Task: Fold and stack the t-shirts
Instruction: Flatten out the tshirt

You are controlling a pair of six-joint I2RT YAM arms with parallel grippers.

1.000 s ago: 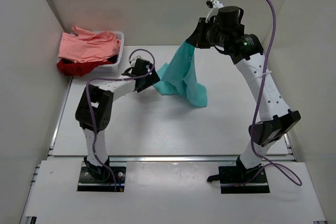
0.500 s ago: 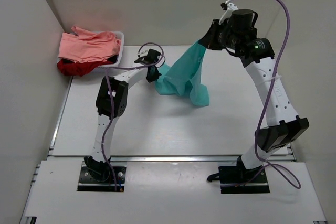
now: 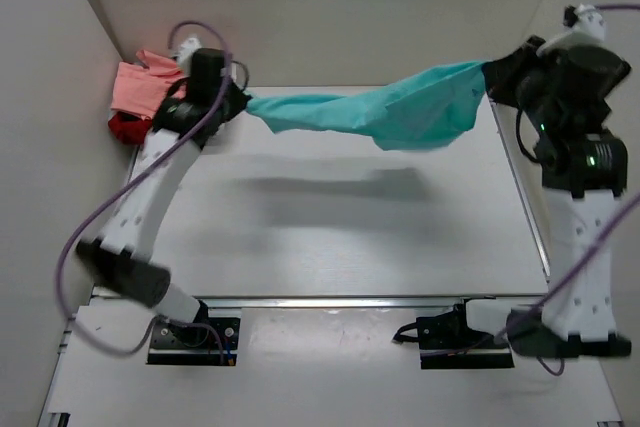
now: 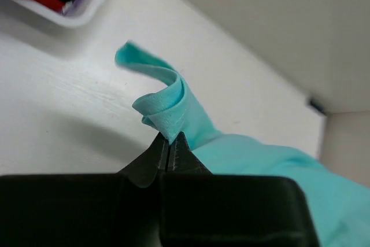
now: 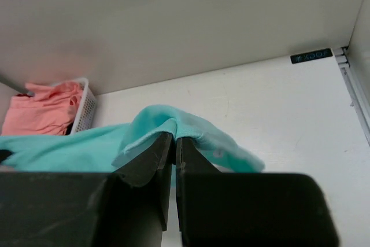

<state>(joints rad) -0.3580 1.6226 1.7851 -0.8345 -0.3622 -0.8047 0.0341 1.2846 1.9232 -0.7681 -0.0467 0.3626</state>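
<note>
A teal t-shirt hangs stretched in the air across the back of the table, held at both ends. My left gripper is shut on its left end; in the left wrist view the cloth curls up out of the shut jaws of that gripper. My right gripper is shut on the right end, and the teal fabric drapes over that gripper. A salmon pink t-shirt and a dark red t-shirt lie in the basket at the back left.
The white plastic basket stands in the back left corner against the wall, partly hidden behind my left arm. Side walls close in the table on both sides. The shirt's shadow falls on the bare table.
My left gripper shut on the teal shirt's lower corner and swung up to the back left. The right gripper moved right, so the shirt went from hanging bunched to stretched sideways.
</note>
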